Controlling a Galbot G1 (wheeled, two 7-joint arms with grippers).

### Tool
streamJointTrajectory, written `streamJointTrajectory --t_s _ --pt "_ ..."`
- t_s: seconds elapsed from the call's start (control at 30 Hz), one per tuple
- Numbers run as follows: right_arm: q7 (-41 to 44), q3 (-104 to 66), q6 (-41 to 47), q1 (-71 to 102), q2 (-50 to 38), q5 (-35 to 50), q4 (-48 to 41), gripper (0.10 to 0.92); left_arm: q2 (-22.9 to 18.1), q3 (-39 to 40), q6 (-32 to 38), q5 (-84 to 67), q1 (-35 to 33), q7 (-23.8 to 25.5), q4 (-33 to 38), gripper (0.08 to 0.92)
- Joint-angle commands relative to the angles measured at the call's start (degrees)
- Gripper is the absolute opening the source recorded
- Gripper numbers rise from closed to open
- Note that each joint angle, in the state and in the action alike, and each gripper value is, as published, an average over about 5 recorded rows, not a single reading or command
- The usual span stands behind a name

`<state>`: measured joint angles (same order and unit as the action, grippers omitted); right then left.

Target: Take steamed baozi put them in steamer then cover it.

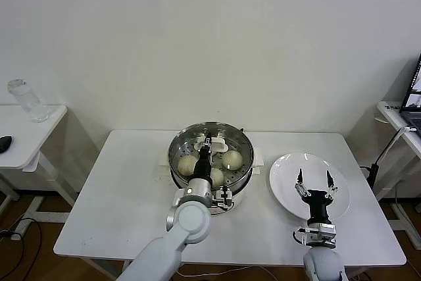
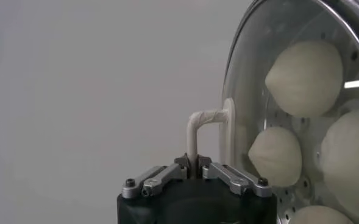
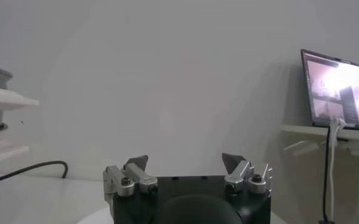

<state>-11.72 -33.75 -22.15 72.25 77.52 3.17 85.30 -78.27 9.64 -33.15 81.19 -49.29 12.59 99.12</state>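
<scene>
The round clear glass cover (image 2: 277, 91) with its metal rim lies flat on the shiny stainless-steel steamer (image 1: 210, 153) at the middle of the white desk (image 1: 118, 195). Through the glass show the cream-white steamed baozi (image 2: 304, 78) on the perforated tray. The left claw (image 1: 208, 146) sits right above the steamer, clamped on the cover's flat white handle (image 2: 206, 125) — the handle stands straight off the glass and runs down between the closed fingers. So the thing to be let go of lies directly in the claw's line, and the move that seems left is a release and a lift away from the steamer.

To the right of the steamer lies a flat white plate (image 1: 286, 189), bare. The right claw (image 1: 314, 185) hovers over it, fingers spread apart and holding nothing — well clear of the steamer. Nothing crowds the left arm's way back. A clear bottle (image 1: 26, 100) stands on a side table (image 1: 13, 156) far left of the steamer.
</scene>
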Motion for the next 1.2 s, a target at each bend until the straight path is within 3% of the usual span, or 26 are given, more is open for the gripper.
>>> streamJointTrajectory --t_s 0.03,0.23,0.57,0.87,0.97,1.1,1.2 --pt "-0.1 -0.1 -0.1 -0.1 -0.1 0.1 0.1 0.823 -0.3 -0.8 0.3 0.2 -0.2 0.8 -0.2 0.186" --pt "-0.1 0.0 0.0 -0.1 0.1 0.0 0.1 0.823 -0.3 -1.1 0.3 -0.1 -0.4 0.7 0.4 0.235" --pt "-0.1 -0.1 0.0 -0.1 0.0 0.0 0.3 0.823 2.1 -1.4 0.0 -3.5 -2.8 0.6 7.9 0.522" --pt "0.0 -0.3 0.7 -0.5 -0.2 0.4 0.3 0.823 10.2 -2.1 -0.8 -11.5 -7.5 1.7 21.9 0.771" --pt "0.3 0.4 2.1 -0.2 -0.6 2.4 1.2 0.823 12.9 -3.9 -0.7 -15.7 -9.5 1.6 26.4 0.814" --pt "0.5 2.1 4.8 0.9 -1.5 6.3 3.4 0.823 15.5 -10.0 1.2 -24.6 -13.0 -1.9 32.0 0.822" --pt "1.3 2.9 5.9 1.5 -1.9 8.9 4.8 0.823 15.3 -18.9 6.4 -39.4 -16.2 -11.0 32.5 0.823"
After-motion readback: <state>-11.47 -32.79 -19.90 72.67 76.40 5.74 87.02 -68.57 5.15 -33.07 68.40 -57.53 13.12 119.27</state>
